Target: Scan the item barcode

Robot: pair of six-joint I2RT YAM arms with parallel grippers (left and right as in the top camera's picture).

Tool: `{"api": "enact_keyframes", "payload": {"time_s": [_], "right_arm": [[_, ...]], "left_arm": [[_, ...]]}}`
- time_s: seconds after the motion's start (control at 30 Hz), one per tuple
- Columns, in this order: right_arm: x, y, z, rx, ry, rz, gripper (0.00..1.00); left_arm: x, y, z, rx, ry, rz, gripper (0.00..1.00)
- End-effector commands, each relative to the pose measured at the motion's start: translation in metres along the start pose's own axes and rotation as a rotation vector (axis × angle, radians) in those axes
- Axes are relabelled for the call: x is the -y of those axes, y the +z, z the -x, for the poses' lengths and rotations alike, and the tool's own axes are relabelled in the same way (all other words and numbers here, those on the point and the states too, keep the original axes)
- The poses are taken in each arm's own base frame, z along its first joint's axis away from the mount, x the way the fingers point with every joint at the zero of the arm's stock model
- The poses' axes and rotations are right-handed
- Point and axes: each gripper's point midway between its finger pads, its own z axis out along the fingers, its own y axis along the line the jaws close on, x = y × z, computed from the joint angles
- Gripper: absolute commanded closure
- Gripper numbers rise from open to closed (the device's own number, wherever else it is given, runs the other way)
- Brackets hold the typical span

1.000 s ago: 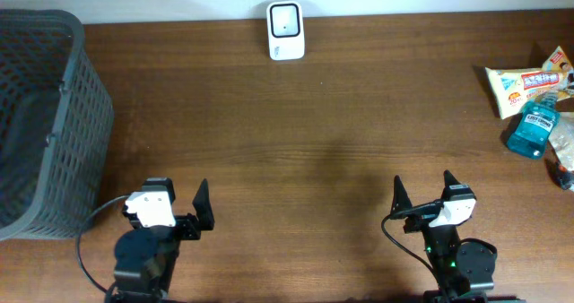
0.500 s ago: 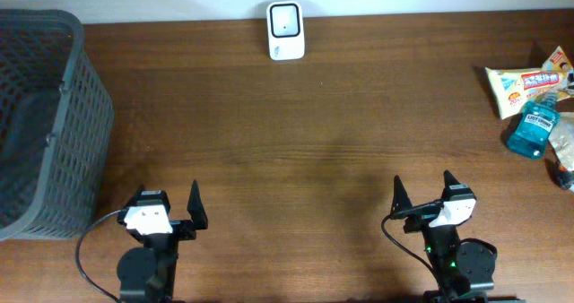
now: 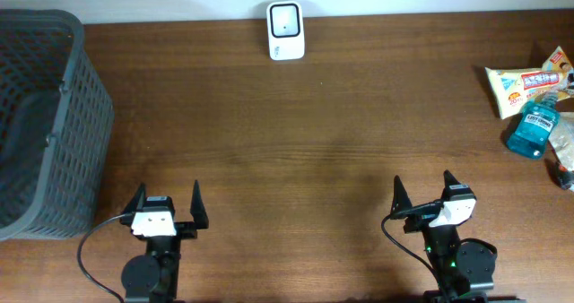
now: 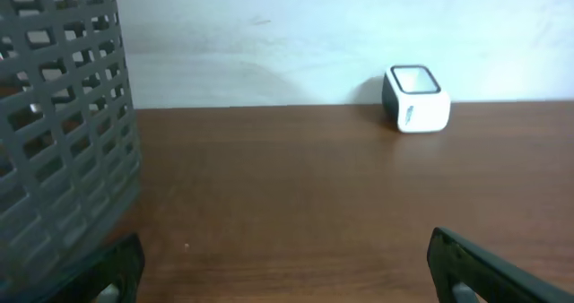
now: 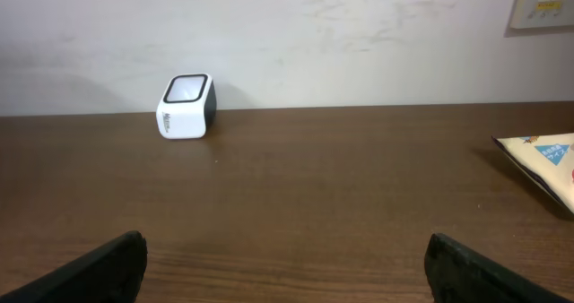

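My left gripper point(image 3: 168, 197) sits at the near edge of the wooden table point(image 3: 305, 151), fingers spread fully and grasping nothing. My right gripper point(image 3: 422, 185) also sits at the near edge, fingers equally released and empty. The barcode scanner point(image 3: 286, 30) stands at the far edge, near the wall, well apart from both grippers. The items lie at the far right: a blue mouthwash bottle point(image 3: 534, 128) touching a snack packet point(image 3: 518, 81). A grey mesh basket point(image 3: 90, 106) occupies the left side.
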Motion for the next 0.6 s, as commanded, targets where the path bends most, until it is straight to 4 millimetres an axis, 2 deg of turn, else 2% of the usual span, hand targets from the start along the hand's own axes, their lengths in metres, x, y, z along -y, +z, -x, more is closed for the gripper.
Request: {"api": "enact_keyframes", "payload": {"time_s": [0.0, 0.23, 0.37, 0.47, 0.57], "right_arm": [[0.000, 0.000, -0.003, -0.002, -0.001, 0.001, 0.01], [0.000, 0.000, -0.003, -0.002, -0.001, 0.001, 0.01], [0.000, 0.000, -0.003, -0.002, -0.001, 0.001, 0.01], [0.000, 0.000, -0.003, -0.002, -0.001, 0.001, 0.01], [0.000, 0.000, -0.003, -0.002, -0.001, 0.001, 0.01]], "left_arm": [[0.000, 0.000, -0.002, -0.001, 0.098, -0.004, 0.01], [0.005, 0.000, -0.003, -0.002, 0.080, -0.031, 0.01], [0.005, 0.000, -0.003, -0.004, -0.042, -0.032, 0.01], [-0.003, 0.000, -0.002, 0.000, -0.162, 0.015, 0.01], [-0.010, 0.000, -0.002, 0.005, -0.184, 0.056, 0.01]]}}
